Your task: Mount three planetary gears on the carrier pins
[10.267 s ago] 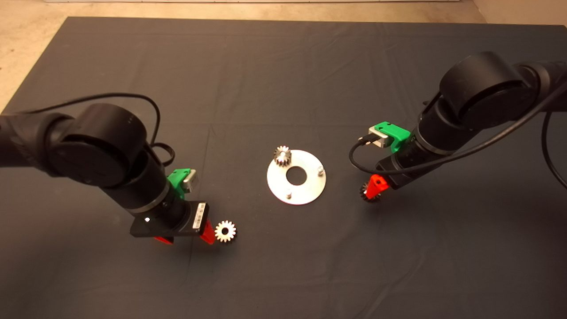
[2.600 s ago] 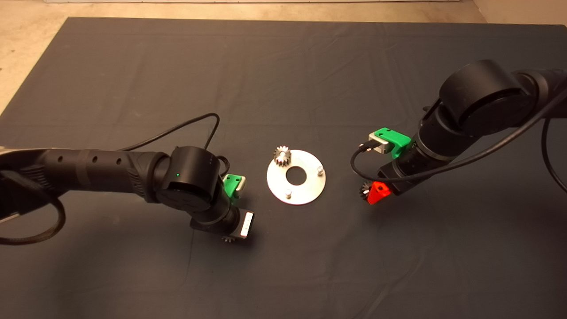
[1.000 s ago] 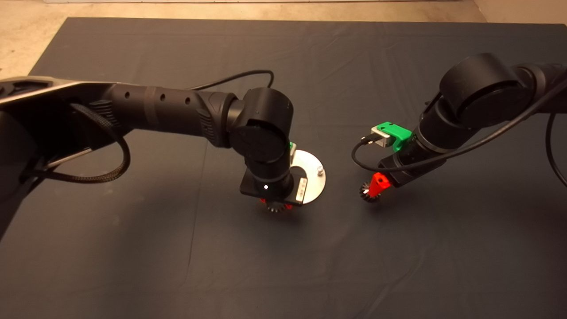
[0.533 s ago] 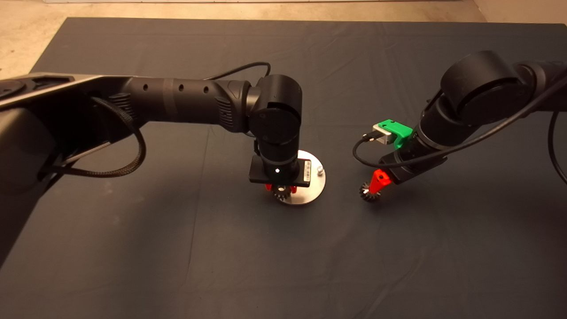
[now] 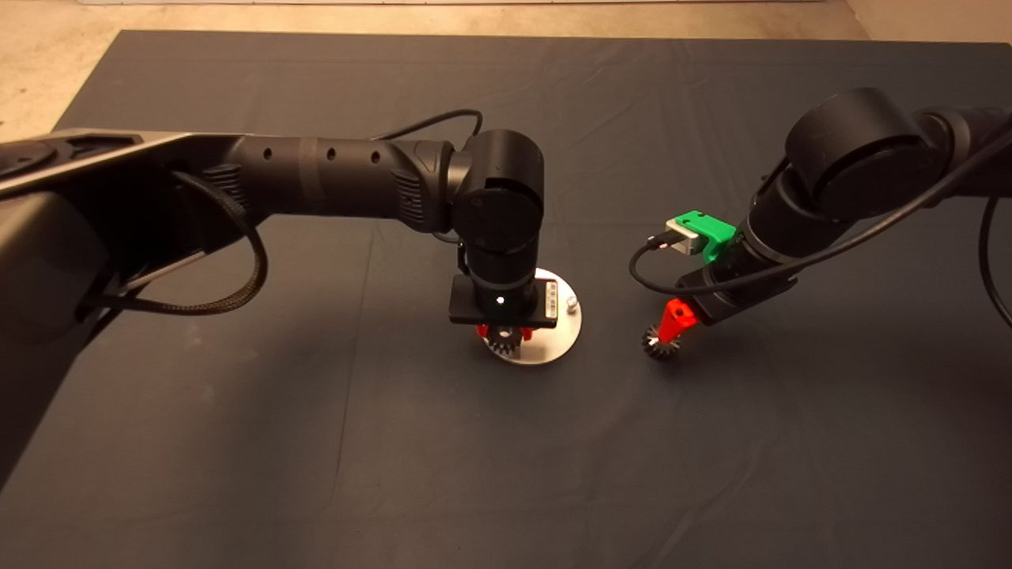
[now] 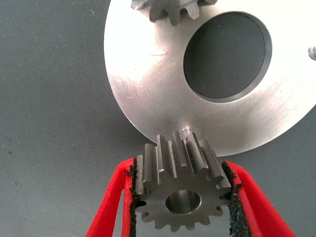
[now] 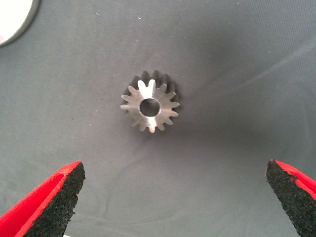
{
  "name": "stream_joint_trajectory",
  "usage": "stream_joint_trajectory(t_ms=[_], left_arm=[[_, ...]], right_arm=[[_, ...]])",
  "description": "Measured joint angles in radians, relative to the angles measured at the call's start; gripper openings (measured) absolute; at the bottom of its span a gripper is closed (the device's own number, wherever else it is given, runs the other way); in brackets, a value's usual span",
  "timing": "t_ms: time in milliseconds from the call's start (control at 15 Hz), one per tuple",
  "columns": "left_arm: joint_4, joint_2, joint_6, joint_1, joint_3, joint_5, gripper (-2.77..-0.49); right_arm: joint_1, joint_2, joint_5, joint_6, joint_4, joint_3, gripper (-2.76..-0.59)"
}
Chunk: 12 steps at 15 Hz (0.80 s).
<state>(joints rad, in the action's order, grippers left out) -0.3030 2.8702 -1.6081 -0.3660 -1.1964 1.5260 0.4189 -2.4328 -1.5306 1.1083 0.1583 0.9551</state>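
Altogether we count 3 planetary gears, 1 round carrier disc (image 5: 565,336) and 3 carrier pins. Gear 1 (image 6: 170,11) sits on its pin at the disc's far rim; only its lower teeth show in the left wrist view. Gear 2 (image 6: 181,187) is clamped by its teeth between the black pads of the left gripper (image 5: 503,332), fingers closed onto it w/ the bore facing the camera. It hangs over the disc's near edge, just beside the near pin (image 6: 190,131); whether it touches that pin we cannot tell. Gear 3 (image 7: 150,106) lies flat on the dark mat (image 5: 506,458), to the right of the disc and apart from it. The right gripper (image 7: 173,197) hovers above gear 3 w/ fingers spread wide, holding nothing. The third pin (image 5: 570,302) stands bare at the disc's right rim. A white label (image 5: 551,306) on the left wrist carries print too small for us to read. Compared w/ 0.5 s earlier, the left gripper has shifted only slightly over the disc; the right arm and gear 3 are unchanged.
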Motion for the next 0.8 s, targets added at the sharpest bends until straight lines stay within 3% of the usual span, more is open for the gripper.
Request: stream_joint_trajectory(t_ms=[800], left_arm=[[0.0, 0.0, 0.02, 0.0, -0.008, 0.0, -2.37]], right_arm=[[0.0, -0.003, 0.0, 0.0, 0.0, 0.002, -0.62]])
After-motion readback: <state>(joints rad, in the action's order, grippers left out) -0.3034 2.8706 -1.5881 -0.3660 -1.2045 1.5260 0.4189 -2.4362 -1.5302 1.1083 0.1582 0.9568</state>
